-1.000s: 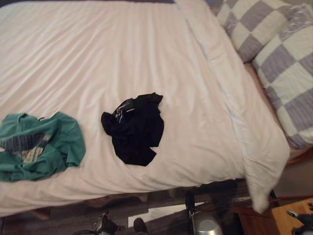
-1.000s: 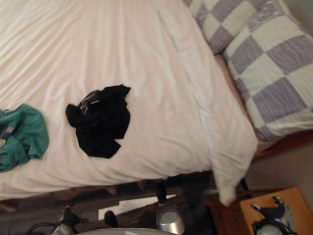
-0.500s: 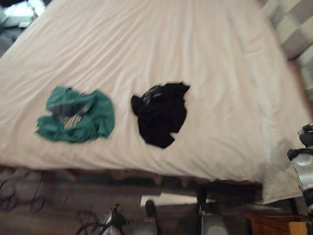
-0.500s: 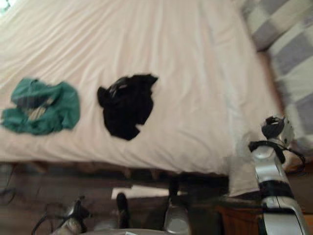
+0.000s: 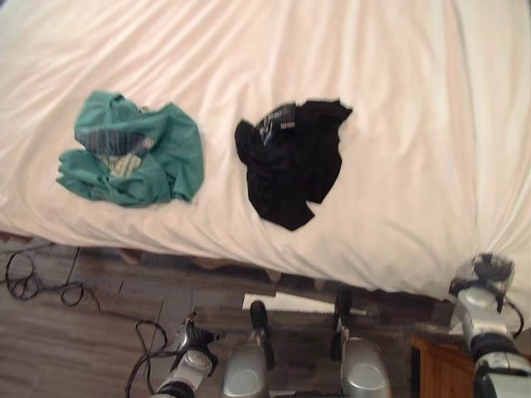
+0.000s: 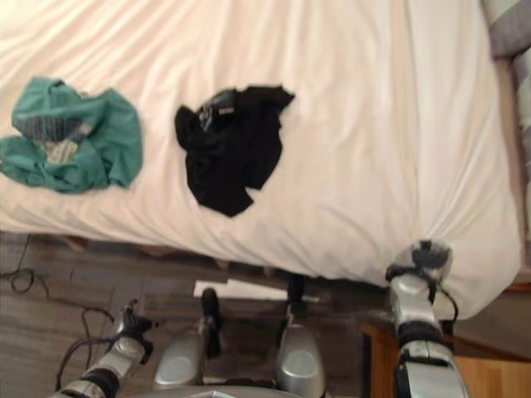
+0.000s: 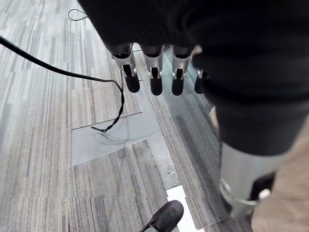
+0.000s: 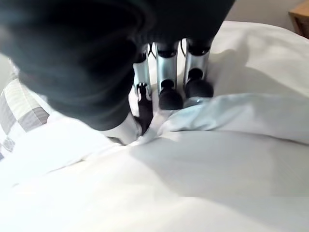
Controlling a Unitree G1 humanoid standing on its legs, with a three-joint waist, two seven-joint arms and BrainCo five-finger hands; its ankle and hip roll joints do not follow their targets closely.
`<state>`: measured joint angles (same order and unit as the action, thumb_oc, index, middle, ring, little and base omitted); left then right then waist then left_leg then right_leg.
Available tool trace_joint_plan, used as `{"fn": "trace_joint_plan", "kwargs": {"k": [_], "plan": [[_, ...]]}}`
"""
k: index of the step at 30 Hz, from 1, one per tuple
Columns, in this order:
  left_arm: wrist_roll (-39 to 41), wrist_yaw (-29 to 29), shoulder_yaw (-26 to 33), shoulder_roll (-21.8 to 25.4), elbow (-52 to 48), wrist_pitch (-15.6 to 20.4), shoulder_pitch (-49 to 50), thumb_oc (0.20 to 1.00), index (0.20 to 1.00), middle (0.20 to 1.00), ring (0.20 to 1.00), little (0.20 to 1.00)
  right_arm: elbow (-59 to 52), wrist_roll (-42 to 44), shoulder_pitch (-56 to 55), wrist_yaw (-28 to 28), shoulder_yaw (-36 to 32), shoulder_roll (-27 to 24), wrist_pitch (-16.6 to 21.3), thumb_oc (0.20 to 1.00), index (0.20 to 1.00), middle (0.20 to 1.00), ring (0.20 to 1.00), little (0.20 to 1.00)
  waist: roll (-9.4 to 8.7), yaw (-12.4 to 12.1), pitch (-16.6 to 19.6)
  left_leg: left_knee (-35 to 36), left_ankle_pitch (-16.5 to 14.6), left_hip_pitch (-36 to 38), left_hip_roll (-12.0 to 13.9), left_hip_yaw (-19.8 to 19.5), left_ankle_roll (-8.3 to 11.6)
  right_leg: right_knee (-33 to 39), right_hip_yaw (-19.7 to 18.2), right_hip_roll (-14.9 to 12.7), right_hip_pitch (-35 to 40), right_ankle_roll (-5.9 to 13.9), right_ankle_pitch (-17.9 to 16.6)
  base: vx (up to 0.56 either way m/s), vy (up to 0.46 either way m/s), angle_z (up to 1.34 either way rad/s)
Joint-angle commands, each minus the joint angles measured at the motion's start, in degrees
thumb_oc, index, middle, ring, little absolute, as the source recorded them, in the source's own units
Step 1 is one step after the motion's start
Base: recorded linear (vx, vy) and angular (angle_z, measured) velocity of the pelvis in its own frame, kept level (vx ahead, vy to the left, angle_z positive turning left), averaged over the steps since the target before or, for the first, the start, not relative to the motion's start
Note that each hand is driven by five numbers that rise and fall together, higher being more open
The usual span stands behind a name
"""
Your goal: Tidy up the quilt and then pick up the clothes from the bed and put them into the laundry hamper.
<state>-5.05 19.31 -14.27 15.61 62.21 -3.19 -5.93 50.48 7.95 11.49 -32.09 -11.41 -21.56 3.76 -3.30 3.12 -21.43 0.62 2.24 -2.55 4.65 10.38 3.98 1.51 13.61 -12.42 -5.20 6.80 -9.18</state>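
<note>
A: Where are the clothes?

B: Both lie on the white quilt [image 5: 398, 124], which covers the bed. The green shirt [image 5: 133, 149] is crumpled on the robot's left. The black garment [image 5: 292, 159] lies to its right, a little apart, near the middle. Neither one touches a hand.

A: And the right hand?

B: The right hand [image 6: 421, 259] is at the near edge of the quilt, by its right corner. In the right wrist view its fingers [image 8: 170, 92] bend down and pinch a fold of the quilt, with cloth bunched at the dark tips.

A: The left hand?

B: The left hand [image 5: 189, 342] hangs low over the grey wood floor [image 7: 43, 121], in front of the bed. Its fingers [image 7: 154, 72] are relaxed, spread wide, and hold nothing.

A: Anything else?

B: A checked pillow [image 6: 508, 25] shows at the far right.
</note>
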Motion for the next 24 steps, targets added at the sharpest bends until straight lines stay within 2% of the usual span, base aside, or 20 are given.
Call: {"fn": "trace_joint_plan", "kwargs": {"k": [1,2,5,8,9,10,11,12,13,14,15,16,17,18,19,20,21,22,23,24], "plan": [[-3.93,0.15,-1.24,-1.11,4.95,-0.54,0.19,1.0,1.0,1.0,1.0,1.0,17.63,3.82,-15.22,5.47,4.57,9.64,-8.22,0.595,0.595,0.595,0.595,0.595,0.95,3.01,4.85,-1.79,-7.35,0.78,0.42,0.72,0.14,-5.86,-0.66,-6.12,-3.48,7.5,2.91,0.05,0.085,0.12],[-3.94,0.14,-1.22,-1.07,4.94,-0.54,0.19,1.0,1.0,1.0,1.0,1.0,17.67,3.82,-15.19,5.48,4.59,9.67,-8.19,1.0,1.0,1.0,1.0,1.0,0.83,3.03,4.99,-1.6,-7.09,0.65,0.26,0.75,0.08,-5.73,-0.7,-6.24,-3.65,7.51,2.73,0.01,0.089,0.06],[-3.79,-1.26,-2.12,0.03,4.32,-0.14,-0.87,1.0,1.0,1.0,1.0,1.0,23.82,2.23,-14.77,8.68,7.59,10.4,-9.53,1.0,1.0,1.0,1.0,1.0,1.67,2.42,5.49,1.94,-4.82,4.09,2.08,2.83,-0.88,-18.46,1.21,-3.33,-4.76,6.97,6.98,-0.08,0.114,-0.12],[-3.46,-1.52,-1.61,0.38,4.54,-0.05,-0.29,1.0,1.0,1.0,1.0,1.0,24.16,2.23,-14.3,9.75,7.65,10.3,-9.07,1.0,1.0,1.0,1.0,1.0,2.0,1.87,5.89,2.98,-4.28,4.97,2.22,4.11,-0.99,-21.66,2.72,-1.33,-3.9,6.88,9.14,-0.04,0.037,-0.5],[-3.54,-1.58,-1.28,0.32,5.51,-0.12,0.11,1.0,1.0,1.0,1.0,1.0,23.62,1.8,-13.19,10.29,8.55,10.41,-9.09,1.0,1.0,1.0,1.0,1.0,1.4,1.0,6.58,2.92,-4.35,5.16,1.39,4.71,-0.8,-18.01,4.69,-0.47,-0.5,5.67,11.38,0.06,-0.093,-0.4],[-4.33,-2.16,-0.75,0.14,5.86,0.07,1.07,1.0,1.0,1.0,1.0,1.0,22.81,1.65,-12.24,10.48,9.28,10.52,-8.62,1.0,1.0,1.0,1.0,1.0,1.04,-0.1,8.03,0.63,-5.1,4.28,0.25,4.38,-0.59,-9.89,4.92,0.99,3.48,3.71,13.12,0.06,-0.094,-0.46],[-4.33,-2.16,-0.74,0.14,5.85,0.07,1.09,1.0,1.0,1.0,1.0,1.0,22.8,1.65,-12.26,10.48,9.29,10.52,-8.62,1.0,1.0,1.0,1.0,1.0,1.06,-0.09,7.97,0.56,-5.15,4.32,0.3,4.36,-0.57,-9.73,4.96,1.05,3.65,3.7,13.04,0.03,-0.083,-0.58],[-4.1,-2.15,-0.15,-0.24,5.72,0.4,1.8,1.0,1.0,1.0,1.0,1.0,22.84,1.51,-11.72,10.23,9.74,9.96,-8.49,1.0,1.0,1.0,1.0,1.0,1.23,-0.68,8.06,-3.67,-6.02,2.9,-0.09,4.39,-0.54,-6.68,4.48,1.15,5.08,3.13,13.33,-0.06,-0.003,-0.41],[-3.09,-2.13,0.42,-1.15,5.2,0.88,2.38,1.0,1.0,1.0,1.0,1.0,21.67,1.02,-10.11,9.98,10.64,8.32,-8.48,1.0,1.0,1.0,1.0,1.0,1.73,-1.62,7.26,-13.09,-6.77,-1.07,-0.22,4.7,0.76,-3.27,4.41,0.39,7.4,2.33,13.3,-0.12,0.035,-0.21],[-1.93,-1.98,0.57,-1.62,4.92,1.25,2.0,1.0,1.0,1.0,1.0,1.0,20.5,0.79,-8.11,10.06,11.39,7.15,-8.33,1.0,1.0,1.0,1.0,1.0,1.98,-1.98,6.43,-17.92,-4.66,-4.34,0.28,4.23,3.02,-2.75,4.36,-0.22,8.07,1.73,13.63,-0.17,0.101,-0.01],[-1.18,-1.7,0.69,-1.82,4.66,1.35,1.68,1.0,1.0,1.0,1.0,1.0,19.42,0.71,-6.64,9.79,11.86,6.36,-8.21,1.0,1.0,1.0,1.0,1.0,2.27,-2.11,5.79,-20.83,-2.14,-6.85,1.27,3.44,5.44,-2.19,4.61,-0.32,8.44,1.26,13.95,-0.12,0.08,0.06],[-1.18,-1.7,0.71,-1.83,4.67,1.35,1.64,1.0,1.0,1.0,1.0,1.0,19.44,0.72,-6.59,9.8,11.86,6.36,-8.22,1.0,1.0,1.0,1.0,1.0,2.25,-1.99,6.0,-20.73,-1.95,-7.14,1.2,3.35,5.4,-2.12,4.72,-0.35,8.21,1.24,13.83,-0.1,0.189,0.08],[-1.12,-1.77,0.95,-2.09,4.91,1.29,2.06,1.0,1.0,1.0,1.0,1.0,18.06,0.35,-5.6,10.12,12.53,6.08,-8.17,1.0,1.0,1.0,1.0,1.0,2.82,-1.85,6.22,-18.46,-0.74,-6.86,4.1,3.47,6.0,-1.92,4.83,-1.12,8.01,1.6,13.53,-0.03,0.253,0.13],[-1.22,-1.83,1.39,-2.17,5.56,1.26,2.53,1.0,1.0,1.0,1.0,1.0,17.22,-0.27,-5.55,10.57,13.05,6.1,-8.15,1.0,1.0,1.0,1.0,1.0,3.06,-1.61,6.8,-15.35,-1.95,-5.05,5.79,3.89,5.27,-2.05,4.87,-1.99,7.73,2.31,12.97,-0.02,0.254,0.07],[-1.23,-1.82,1.41,-2.19,5.57,1.27,2.56,1.0,1.0,1.0,1.0,1.0,17.18,-0.28,-5.6,10.57,13.08,6.08,-8.17,1.0,1.0,1.0,1.0,1.0,3.02,-1.7,6.69,-15.11,-1.92,-4.71,5.74,4.06,5.27,-2.07,4.75,-2.04,7.86,2.35,12.99,0.04,0.259,-0.05],[-1.27,-1.64,1.83,-2.16,6.71,1.15,2.78,1.0,1.0,1.0,1.0,1.0,16.32,-0.79,-5.55,11.28,13.66,6.14,-8.12,1.0,1.0,1.0,1.0,1.0,3.1,-1.51,7.21,-11.08,-1.82,-2.47,7.67,3.89,5.04,-2.13,4.54,-3.12,7.9,3.11,12.39,0.05,0.279,-0.23],[-1.24,-1.48,2.16,-2.26,7.5,1.08,2.99,1.0,1.0,1.0,1.0,1.0,16.03,-1.42,-5.66,11.92,14.12,6.25,-8.14,1.0,1.0,1.0,1.0,1.0,3.19,-1.27,7.87,-7.06,-0.86,-1.0,9.53,3.02,5.06,-2.3,4.25,-4.01,7.7,3.86,11.95,0.06,0.609,-0.21],[-1.03,-1.24,2.47,-2.48,8.59,1.37,3.27,1.0,1.0,1.0,1.0,1.0,16.31,-2.93,-6.16,13.48,15.1,6.54,-8.33,1.0,1.0,1.0,1.0,1.0,3.19,-0.95,8.72,-1.98,2.44,0.61,14.52,1.02,6.29,-2.78,3.63,-6.48,7.13,5.44,11.49,0.04,0.455,-0.07],[-1.03,-1.24,2.48,-2.48,8.6,1.39,3.31,1.0,1.0,1.0,1.0,1.0,16.31,-2.94,-6.19,13.5,15.12,6.53,-8.33,1.0,1.0,1.0,1.0,1.0,3.22,-0.92,8.65,-1.66,2.59,0.9,14.54,1.04,6.35,-2.86,3.67,-6.44,7.26,5.44,11.61,0.03,0.728,0.13],[-1.29,-1.51,2.31,-2.31,8.9,1.61,3.49,1.0,1.0,1.0,1.0,1.0,16.5,-4.99,-7.15,14.89,16.07,6.64,-8.51,1.0,1.0,1.0,1.0,1.0,3.41,-0.88,9.69,0.17,5.3,1.49,17.95,-1.47,7.82,-3.19,3.16,-8.51,7.02,7.32,11.03,0.05,0.574,0.14]]}}
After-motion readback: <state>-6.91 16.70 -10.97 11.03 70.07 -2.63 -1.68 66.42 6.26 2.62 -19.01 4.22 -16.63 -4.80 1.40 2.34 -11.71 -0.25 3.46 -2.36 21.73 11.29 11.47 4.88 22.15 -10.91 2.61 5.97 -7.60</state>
